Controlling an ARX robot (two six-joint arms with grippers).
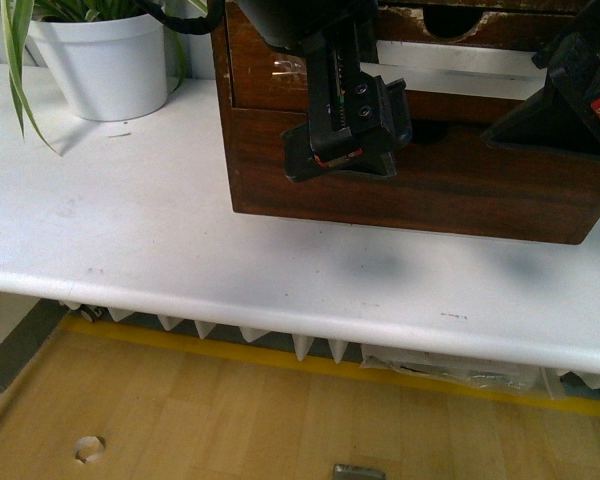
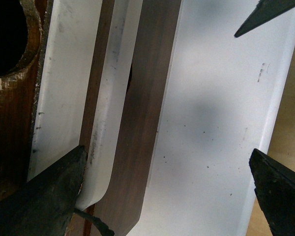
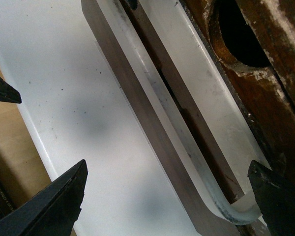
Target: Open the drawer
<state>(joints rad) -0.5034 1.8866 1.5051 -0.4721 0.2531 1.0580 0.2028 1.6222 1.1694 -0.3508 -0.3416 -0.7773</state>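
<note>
The drawer [image 1: 265, 80] is the upper dark-brown front of a wood cabinet, with a long white handle [image 1: 480, 62] and a half-round notch [image 1: 460, 20] in its chipped top edge. It looks shut. My left gripper [image 1: 345, 145] hangs open in front of the handle's left part. In the left wrist view the handle [image 2: 113, 98] ends beside one finger [image 2: 51, 196]; the gripper [image 2: 167, 194] is open. My right gripper [image 1: 565, 110] is open at the handle's right end. In the right wrist view the handle [image 3: 172, 128] curves off between the open gripper's [image 3: 164, 196] fingers, away from the notch [image 3: 241, 34].
The cabinet's plain lower front [image 1: 460, 180] stands on a white table [image 1: 130, 220]. A white pot with a plant [image 1: 105, 60] stands at the back left. The table's front edge [image 1: 280, 305] runs above a wood floor [image 1: 230, 410].
</note>
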